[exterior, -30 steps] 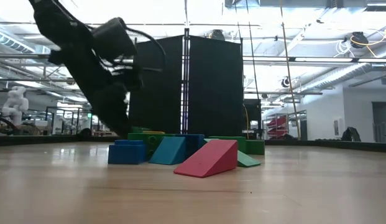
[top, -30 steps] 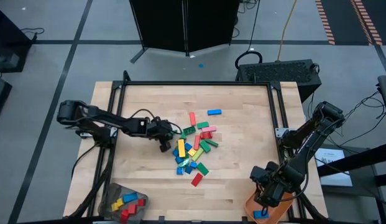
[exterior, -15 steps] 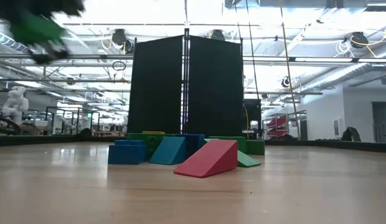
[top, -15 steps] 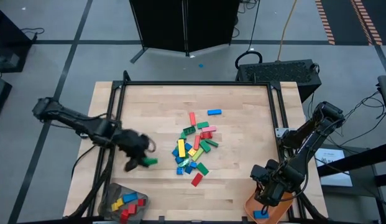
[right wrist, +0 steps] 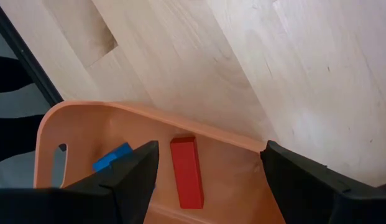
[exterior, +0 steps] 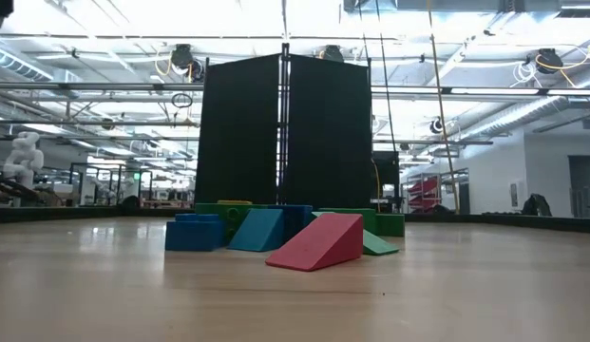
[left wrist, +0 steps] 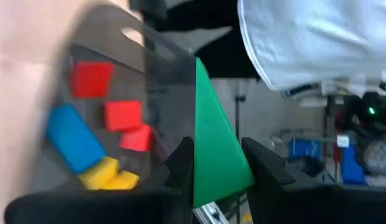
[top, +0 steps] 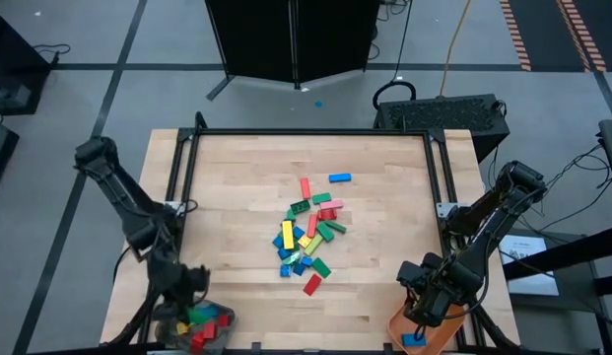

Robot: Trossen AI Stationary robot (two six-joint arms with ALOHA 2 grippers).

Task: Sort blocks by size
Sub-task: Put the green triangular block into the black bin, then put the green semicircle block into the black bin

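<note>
A: Where are the blocks [top: 307, 233]?
B: Mostly piled mid-surface [top: 384, 158], long axes pointing every way; one blue block [top: 339, 178] lies alone at one o'clock of the pile, lengthwise left to right.
A: The left gripper [top: 187, 299]?
B: Over the grey container [top: 219, 336] at seven o'clock, clamped on a green block [left wrist: 214, 146]; the wrist and high views show that block.
A: The right gripper [top: 427, 314]?
B: Fingers apart above the orange tray [right wrist: 68, 127], over a long red block [right wrist: 186, 171].

Blocks [top: 307, 232] mid-table, between container [top: 197, 322] and tray [top: 421, 330].
</note>
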